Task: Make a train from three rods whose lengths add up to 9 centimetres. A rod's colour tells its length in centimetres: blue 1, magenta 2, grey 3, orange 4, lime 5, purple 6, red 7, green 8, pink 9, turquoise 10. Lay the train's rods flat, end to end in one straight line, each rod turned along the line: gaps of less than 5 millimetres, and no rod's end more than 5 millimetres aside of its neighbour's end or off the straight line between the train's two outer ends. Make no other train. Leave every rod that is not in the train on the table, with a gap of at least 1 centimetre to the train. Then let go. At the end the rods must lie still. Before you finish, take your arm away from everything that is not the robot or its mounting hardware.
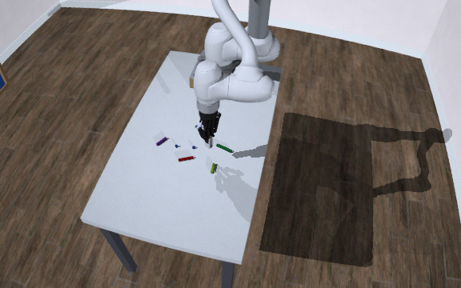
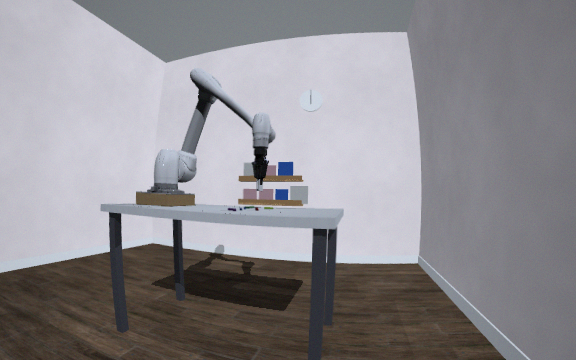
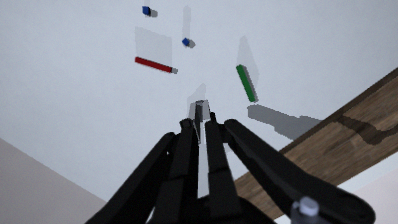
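Note:
My gripper point(image 1: 210, 141) hangs above the table, shut on a small grey rod point(image 3: 201, 109) that sticks out below the fingertips; it also shows in the wrist view point(image 3: 201, 120). On the table lie a purple rod point(image 1: 162, 141), two blue rods point(image 1: 177, 146) point(image 1: 194, 147), a red rod point(image 1: 186, 158), a green rod point(image 1: 224, 148) and a lime rod point(image 1: 212, 168). All lie apart from one another. The wrist view shows the red rod point(image 3: 153, 64), the green rod point(image 3: 246, 83) and both blue rods point(image 3: 146, 10) point(image 3: 186, 42) ahead of the fingers.
The arm's base point(image 2: 165, 198) stands on a wooden plate at the table's far end. The table's right edge point(image 1: 266, 160) runs close to the green rod. Shelves with coloured boxes point(image 2: 271, 187) stand behind the table.

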Robot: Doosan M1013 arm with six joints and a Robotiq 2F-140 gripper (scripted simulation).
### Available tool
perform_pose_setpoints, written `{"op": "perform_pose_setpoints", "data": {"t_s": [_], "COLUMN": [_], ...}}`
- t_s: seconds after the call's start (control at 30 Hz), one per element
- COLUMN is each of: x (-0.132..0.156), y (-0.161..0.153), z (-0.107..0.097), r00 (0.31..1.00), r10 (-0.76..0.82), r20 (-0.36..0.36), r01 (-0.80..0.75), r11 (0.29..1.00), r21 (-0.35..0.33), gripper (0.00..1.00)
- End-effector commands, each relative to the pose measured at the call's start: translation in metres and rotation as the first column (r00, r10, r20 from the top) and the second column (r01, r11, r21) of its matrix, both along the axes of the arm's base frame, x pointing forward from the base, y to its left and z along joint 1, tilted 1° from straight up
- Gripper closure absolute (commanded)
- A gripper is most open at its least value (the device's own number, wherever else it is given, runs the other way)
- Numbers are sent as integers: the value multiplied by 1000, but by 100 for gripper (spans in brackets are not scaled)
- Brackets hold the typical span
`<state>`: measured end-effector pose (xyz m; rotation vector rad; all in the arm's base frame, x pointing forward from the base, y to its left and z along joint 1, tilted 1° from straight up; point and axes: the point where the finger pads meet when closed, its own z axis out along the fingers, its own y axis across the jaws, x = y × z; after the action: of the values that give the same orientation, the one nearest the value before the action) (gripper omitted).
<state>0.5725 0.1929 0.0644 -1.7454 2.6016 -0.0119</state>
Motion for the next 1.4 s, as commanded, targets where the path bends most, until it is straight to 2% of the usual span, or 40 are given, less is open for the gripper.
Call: {"op": "perform_pose_setpoints", "data": {"t_s": [0.0, 0.23, 0.37, 0.43, 0.5, 0.6, 0.93, 1.0, 1.07, 1.3, 1.37], "x": [0, 2, 6, 6, 9, 10, 12, 12, 11, 8, 7], "y": [0, -8, -37, -37, -57, -72, -127, -127, -148, -183, -189], "z": [0, 0, 0, 0, 0, 1, 1, 1, 1, 1, 1], "r00": [1000, 999, 973, 973, 937, 900, 696, 696, 599, 402, 367], "r10": [0, 52, 230, 230, 349, 435, 718, 718, 801, 916, 930], "r20": [0, 0, -1, -1, -1, -2, -5, -5, -6, -8, -9], "r01": [0, -52, -230, -230, -349, -435, -718, -718, -801, -916, -930], "r11": [1000, 999, 973, 973, 937, 900, 696, 696, 599, 402, 367], "r21": [0, 0, -2, -2, -4, -5, -8, -8, -9, -10, -10], "gripper": [97, 97, 97, 97, 97, 97, 97, 97, 97, 97, 97]}}
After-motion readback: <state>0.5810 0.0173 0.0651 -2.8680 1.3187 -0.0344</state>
